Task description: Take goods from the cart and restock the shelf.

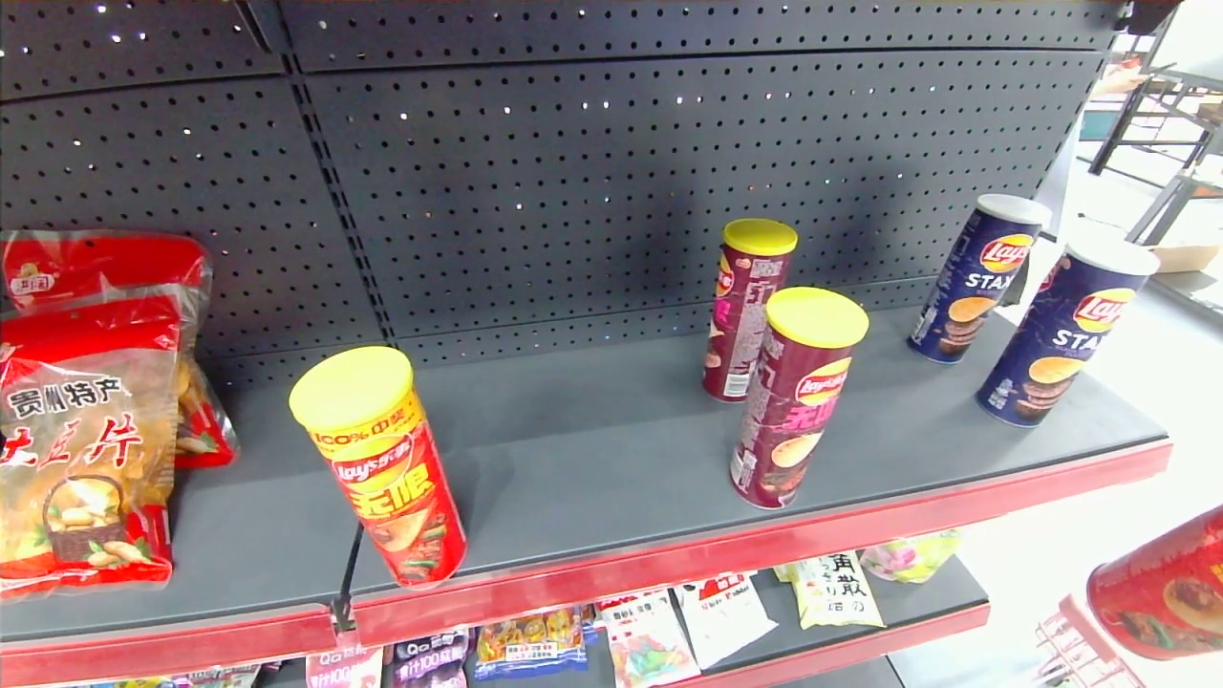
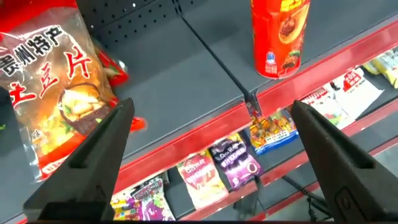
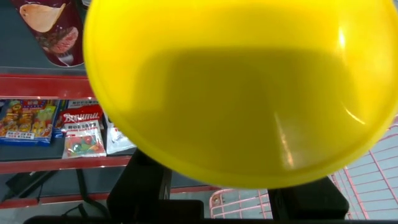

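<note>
Right gripper [image 3: 217, 202] clamps a yellow-lidded chips can [image 3: 239, 87] low beside the pink cart [image 3: 367, 186]. Left gripper [image 2: 208, 165], jaws apart, hangs before the red front lip of the shelf [image 1: 592, 449]. Bare floor there lies between the red can [image 1: 382, 459] and the maroon cans [image 1: 798, 397].
</note>
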Robot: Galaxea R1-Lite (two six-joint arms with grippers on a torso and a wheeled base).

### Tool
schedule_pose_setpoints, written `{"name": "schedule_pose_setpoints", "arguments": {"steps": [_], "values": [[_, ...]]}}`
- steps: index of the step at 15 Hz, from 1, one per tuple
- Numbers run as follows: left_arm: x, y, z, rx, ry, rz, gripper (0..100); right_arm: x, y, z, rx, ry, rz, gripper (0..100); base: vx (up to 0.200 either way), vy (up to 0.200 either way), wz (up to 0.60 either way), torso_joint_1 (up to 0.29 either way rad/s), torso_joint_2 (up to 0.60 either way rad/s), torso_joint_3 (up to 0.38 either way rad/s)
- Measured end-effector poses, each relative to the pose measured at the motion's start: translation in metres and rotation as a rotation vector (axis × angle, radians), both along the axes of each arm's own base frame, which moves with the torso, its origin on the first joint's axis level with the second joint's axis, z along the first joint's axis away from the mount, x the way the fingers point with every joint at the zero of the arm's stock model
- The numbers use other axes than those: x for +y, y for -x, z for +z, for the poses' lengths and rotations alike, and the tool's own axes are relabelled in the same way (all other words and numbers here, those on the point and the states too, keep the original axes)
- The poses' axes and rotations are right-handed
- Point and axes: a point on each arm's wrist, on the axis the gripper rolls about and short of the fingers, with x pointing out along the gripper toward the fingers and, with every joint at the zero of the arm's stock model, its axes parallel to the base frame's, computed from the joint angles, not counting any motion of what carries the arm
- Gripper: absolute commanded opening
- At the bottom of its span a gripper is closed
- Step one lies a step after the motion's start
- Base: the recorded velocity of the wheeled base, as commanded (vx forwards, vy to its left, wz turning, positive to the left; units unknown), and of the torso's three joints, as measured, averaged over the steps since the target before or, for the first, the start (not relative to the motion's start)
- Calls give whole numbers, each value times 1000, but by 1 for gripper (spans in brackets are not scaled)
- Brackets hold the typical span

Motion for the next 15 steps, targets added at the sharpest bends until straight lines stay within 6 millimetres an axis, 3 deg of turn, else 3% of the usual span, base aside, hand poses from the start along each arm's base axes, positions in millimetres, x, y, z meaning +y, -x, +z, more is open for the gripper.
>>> {"name": "schedule_pose_setpoints", "arguments": {"steps": [6, 15], "values": [[0, 0, -1, -1, -10, -6, 100, 0, 0, -2, 1, 19, 3, 0, -33, 0, 0, 2, 0, 0], [0, 1, 0, -10, -10, -8, 100, 0, 0, -2, 5, 19, 9, 0, 0, 0, 533, 8, 7, 0]]}}
